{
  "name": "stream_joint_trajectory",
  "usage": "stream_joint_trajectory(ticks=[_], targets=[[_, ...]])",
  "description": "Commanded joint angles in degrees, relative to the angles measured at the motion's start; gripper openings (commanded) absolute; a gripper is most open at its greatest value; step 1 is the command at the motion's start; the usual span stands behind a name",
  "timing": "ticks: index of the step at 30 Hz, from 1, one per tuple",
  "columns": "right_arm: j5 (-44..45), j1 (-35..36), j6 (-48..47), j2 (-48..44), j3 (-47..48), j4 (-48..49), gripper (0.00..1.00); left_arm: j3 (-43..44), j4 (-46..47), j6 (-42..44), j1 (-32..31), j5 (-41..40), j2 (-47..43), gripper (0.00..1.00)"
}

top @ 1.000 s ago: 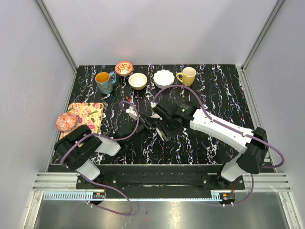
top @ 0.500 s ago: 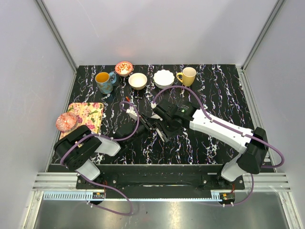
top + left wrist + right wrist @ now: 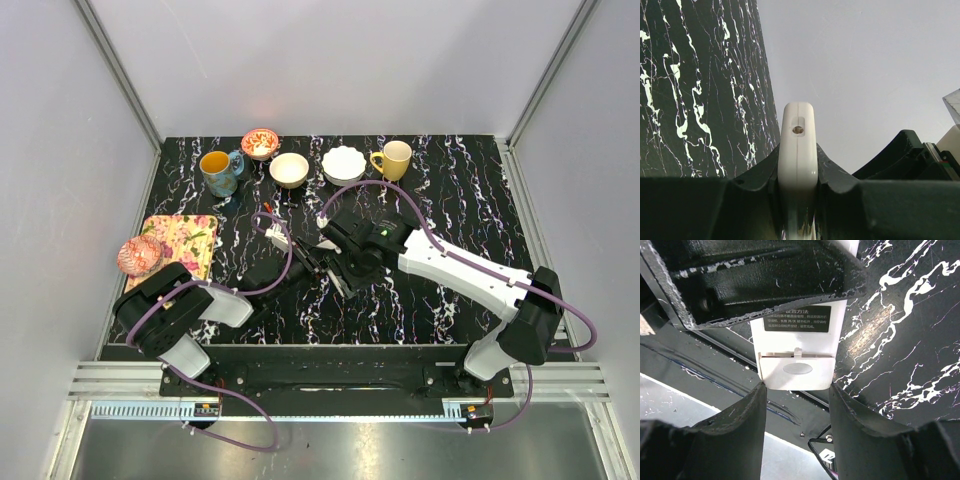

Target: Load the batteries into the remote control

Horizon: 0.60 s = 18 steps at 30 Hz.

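My left gripper point(image 3: 798, 175) is shut on the remote control point(image 3: 798, 150), seen edge-on as a white slab with a small hole at its tip. In the right wrist view the remote's white back point(image 3: 797, 340) faces the camera, with a black label and the battery cover point(image 3: 797, 372) at its near end. My right gripper point(image 3: 796, 390) has its fingertips point(image 3: 756, 395) pressed against the two corners of that end. In the top view both grippers point(image 3: 322, 264) meet mid-table, with the remote mostly hidden between them. No batteries are in view.
Along the back stand a blue mug point(image 3: 218, 170), a red bowl point(image 3: 260, 142), a cream bowl point(image 3: 289, 169), a white bowl point(image 3: 343, 163) and a yellow mug point(image 3: 393, 159). A floral mat point(image 3: 183, 240) and a pink patterned bowl point(image 3: 139, 255) lie at the left.
The right gripper has edged slightly left toward the left gripper. Otherwise nothing has visibly changed.
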Motion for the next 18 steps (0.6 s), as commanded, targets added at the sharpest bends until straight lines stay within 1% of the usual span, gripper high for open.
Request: stream_joint_trajectory(ticks=[1,18], targets=[[-1.38,0.29,0.52,-1.80,-0.45,0.68,0.00,1.97,24.95,-0.91,-0.53,-1.48,-2.06,0.00],[-1.29,0.29,-0.44,-1.10,0.87,-0.46,0.00,2.58,24.95,-1.35,-0.71,-0.25,-1.45,0.00]])
